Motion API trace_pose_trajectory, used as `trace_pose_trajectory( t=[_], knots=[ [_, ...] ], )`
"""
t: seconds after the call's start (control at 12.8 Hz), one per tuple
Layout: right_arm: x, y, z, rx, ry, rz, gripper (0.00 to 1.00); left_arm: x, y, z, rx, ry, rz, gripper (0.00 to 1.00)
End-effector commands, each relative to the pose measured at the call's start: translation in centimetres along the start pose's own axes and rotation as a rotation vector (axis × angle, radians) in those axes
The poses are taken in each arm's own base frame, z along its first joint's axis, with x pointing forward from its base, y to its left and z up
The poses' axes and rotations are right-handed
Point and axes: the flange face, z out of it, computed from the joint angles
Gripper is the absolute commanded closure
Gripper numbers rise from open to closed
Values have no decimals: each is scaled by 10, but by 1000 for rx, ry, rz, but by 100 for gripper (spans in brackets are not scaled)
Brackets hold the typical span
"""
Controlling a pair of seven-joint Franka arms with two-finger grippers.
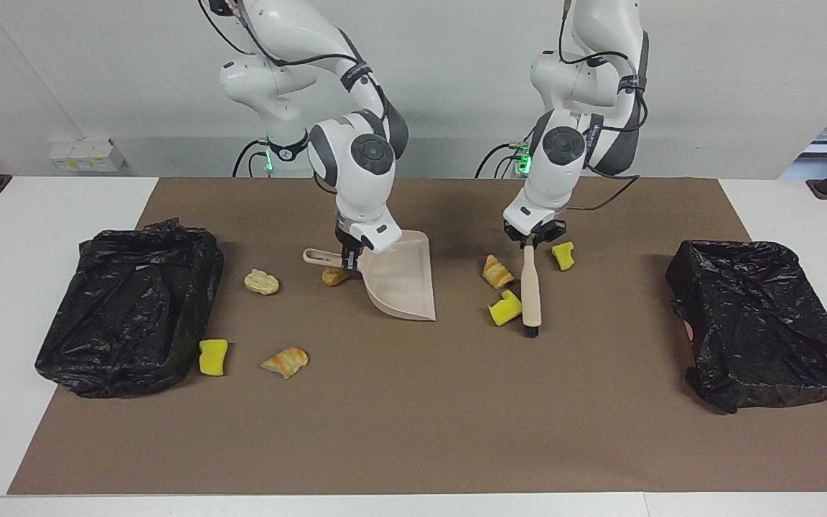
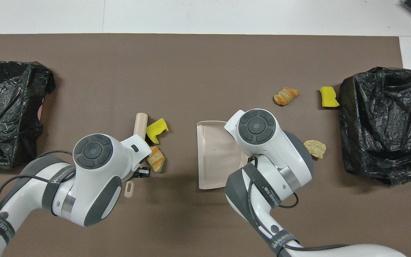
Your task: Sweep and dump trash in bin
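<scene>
My right gripper (image 1: 347, 258) is shut on the handle of the beige dustpan (image 1: 403, 283), whose mouth faces the left arm's end. My left gripper (image 1: 533, 243) is shut on the beige brush (image 1: 530, 291), which rests on the mat. One yellow sponge piece (image 1: 504, 309) of the trash touches the brush (image 2: 140, 123), beside a croissant bit (image 1: 497, 271). Another sponge piece (image 1: 563, 255) lies on the brush's other flank. A bread bit (image 1: 334, 276) sits by the dustpan's handle. Other pieces (image 1: 262, 281) lie toward the black-bagged bin (image 1: 130, 309).
A second black-bagged bin (image 1: 765, 330) stands at the left arm's end of the brown mat (image 1: 413, 431). A yellow sponge piece (image 1: 213, 357) and a croissant bit (image 1: 285, 361) lie beside the bin at the right arm's end.
</scene>
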Motion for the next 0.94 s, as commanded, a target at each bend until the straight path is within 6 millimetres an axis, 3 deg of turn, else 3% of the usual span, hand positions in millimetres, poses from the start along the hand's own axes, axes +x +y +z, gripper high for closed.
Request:
trace_pose_trajectory(
  t=[0.0, 0.31, 0.55, 0.86],
  knots=[
    [8, -11, 9, -24, 13, 35, 100, -18, 21, -2, -30, 7, -32, 100],
    [23, -8, 16, -56, 44, 81, 100, -33, 51, -3, -68, -1, -3, 100],
    [40, -5, 31, -75, 73, 137, 100, -46, 95, 6, -105, 22, 52, 100],
    [48, -6, 33, -76, 75, 148, 100, -65, 142, -9, -130, 41, 54, 100]
  ],
)
